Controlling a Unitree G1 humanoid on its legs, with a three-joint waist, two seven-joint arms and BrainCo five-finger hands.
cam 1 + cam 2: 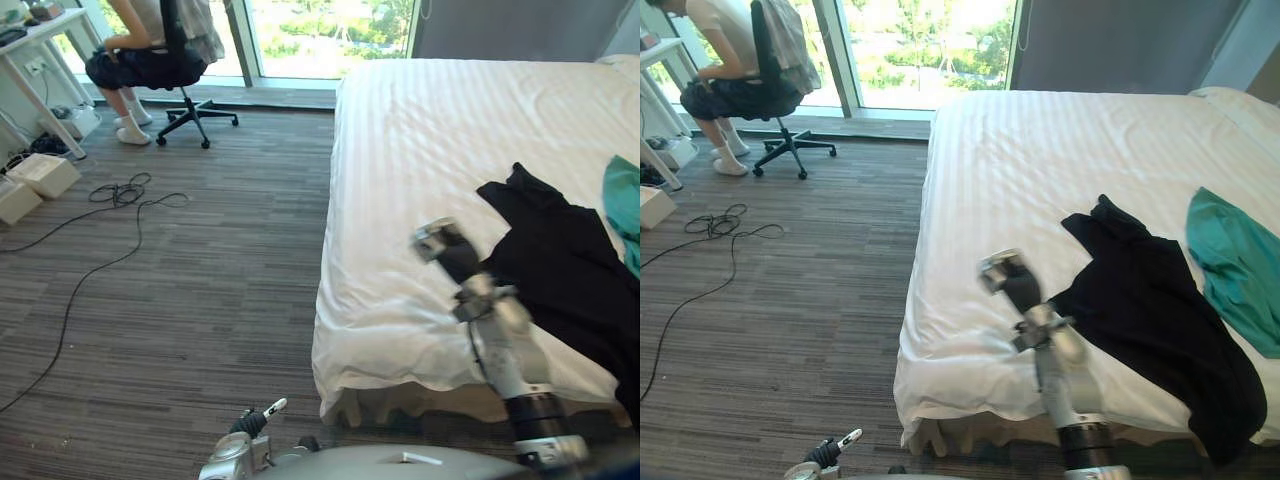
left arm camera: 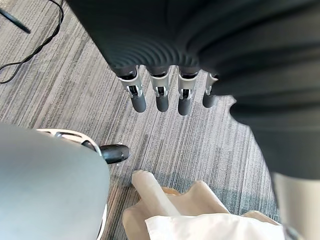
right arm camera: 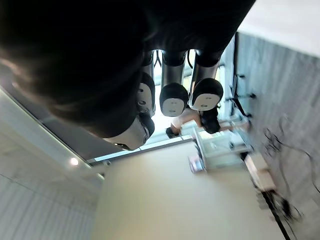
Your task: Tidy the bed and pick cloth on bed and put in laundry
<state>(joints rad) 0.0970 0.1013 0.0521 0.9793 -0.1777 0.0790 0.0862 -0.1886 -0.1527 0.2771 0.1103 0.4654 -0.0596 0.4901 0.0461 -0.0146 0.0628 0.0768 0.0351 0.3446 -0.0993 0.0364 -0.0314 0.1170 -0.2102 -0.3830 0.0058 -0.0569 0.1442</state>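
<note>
A black cloth [image 1: 570, 270] lies spread on the near right part of the white bed [image 1: 440, 130]. A teal cloth [image 1: 1235, 260] lies beside it toward the bed's right edge. My right hand [image 1: 440, 243] reaches over the left part of the bed, just left of the black cloth, close above the sheet. In the right wrist view its fingers [image 3: 172, 97] are curled with nothing in them. My left hand [image 2: 157, 95] hangs low over the carpet by the bed's near corner, fingers straight and holding nothing.
A person sits on an office chair [image 1: 180, 70] at a white desk [image 1: 40, 40] by the window, far left. Cables [image 1: 120, 190] and white boxes [image 1: 40, 175] lie on the striped carpet. The beige bed skirt [image 2: 200, 200] shows below the sheet.
</note>
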